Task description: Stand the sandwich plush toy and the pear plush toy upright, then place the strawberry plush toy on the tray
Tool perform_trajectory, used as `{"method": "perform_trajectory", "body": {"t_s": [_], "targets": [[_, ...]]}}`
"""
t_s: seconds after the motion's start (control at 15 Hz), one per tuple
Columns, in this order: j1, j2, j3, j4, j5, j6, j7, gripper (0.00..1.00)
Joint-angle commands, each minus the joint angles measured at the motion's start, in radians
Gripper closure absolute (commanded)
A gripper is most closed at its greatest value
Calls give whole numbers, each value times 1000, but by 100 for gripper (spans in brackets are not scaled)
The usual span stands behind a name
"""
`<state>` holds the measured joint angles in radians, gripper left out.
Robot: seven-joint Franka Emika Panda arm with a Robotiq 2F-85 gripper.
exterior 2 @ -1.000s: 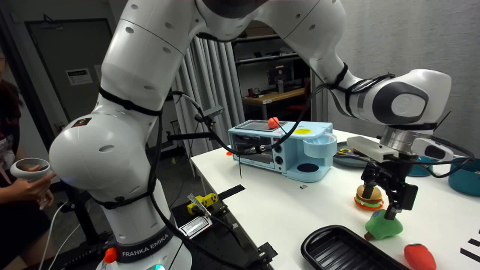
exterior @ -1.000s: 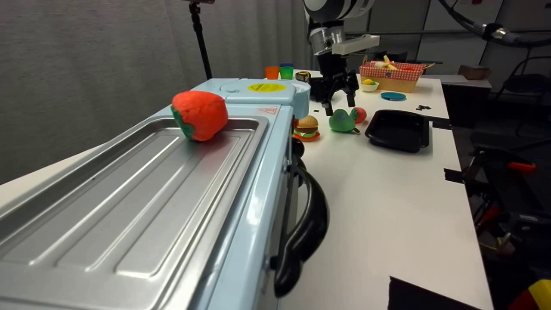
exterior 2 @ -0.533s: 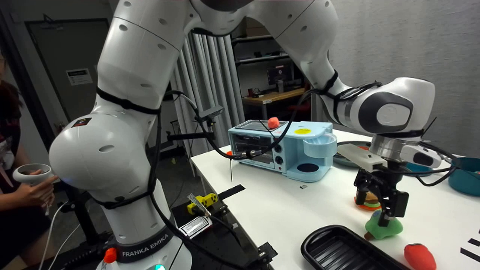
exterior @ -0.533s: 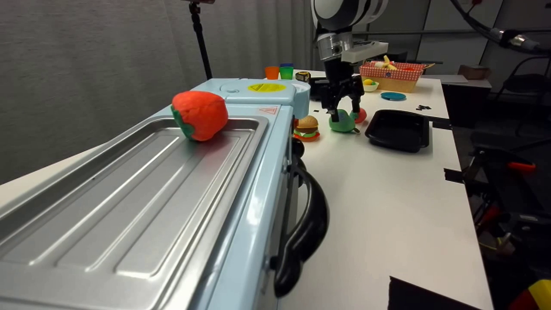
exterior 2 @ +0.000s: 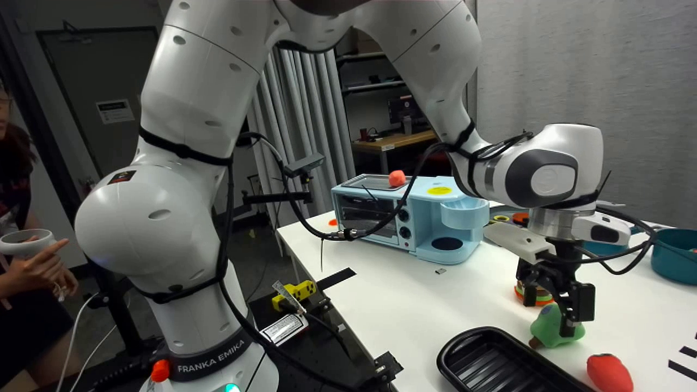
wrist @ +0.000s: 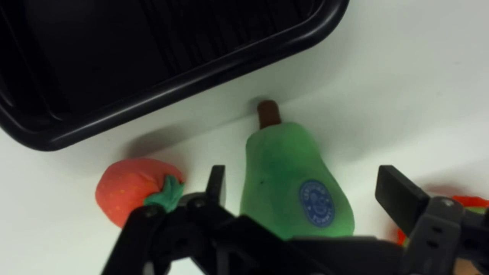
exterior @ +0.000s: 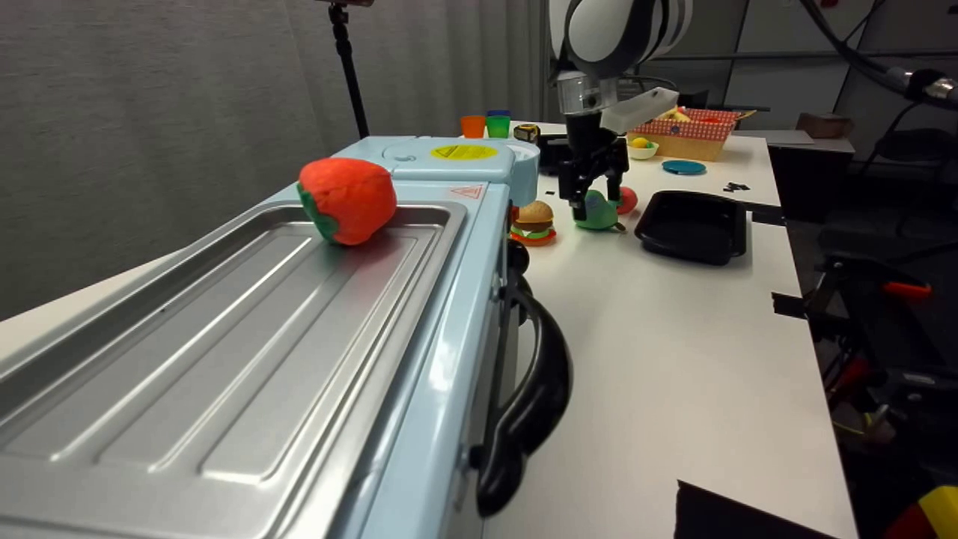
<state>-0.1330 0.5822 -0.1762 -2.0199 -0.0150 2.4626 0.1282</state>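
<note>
Past the tray (wrist: 191, 86) from the robot-side edge of the counter (exterior 2: 414, 299), the parted gripper (wrist: 303, 183) straddles the pear plush toy (wrist: 288, 183) lying sideways, likely to upright it, which next needs a clasp.

Got a white table (exterior: 636, 359) here holding a pear (wrist: 282, 172) flopped on its side with the narrow end toward a tray (wrist: 191, 84), plus a strawberry (wrist: 128, 187) and a burger (exterior: 533, 224) sitting near that pear on opposite sides. Also carrying a pale blue oven (exterior 2: 419, 218), a basket (exterior: 677, 146), a bowl (exterior: 642, 154), a plate (exterior: 683, 168), and in an exterior view a teal pot (exterior 2: 672, 267). Marked up with bits of black tape (exterior: 788, 305) too, some right at the edge.
</note>
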Motion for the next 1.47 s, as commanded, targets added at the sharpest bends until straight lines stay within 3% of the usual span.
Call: {"method": "perform_trajectory", "body": {"t_s": [0.0, 0.33, 0.6, 1.0, 1.4], "targets": [[47, -80, -25, -124, -46, 124, 40, 0], [115, -166, -77, -277, -104, 280, 103, 0], [158, -170, -130, -329, -155, 375, 153, 0], [152, -119, -131, -310, -127, 459, 121, 0], [116, -97, -98, -295, -86, 462, 90, 0]]}}
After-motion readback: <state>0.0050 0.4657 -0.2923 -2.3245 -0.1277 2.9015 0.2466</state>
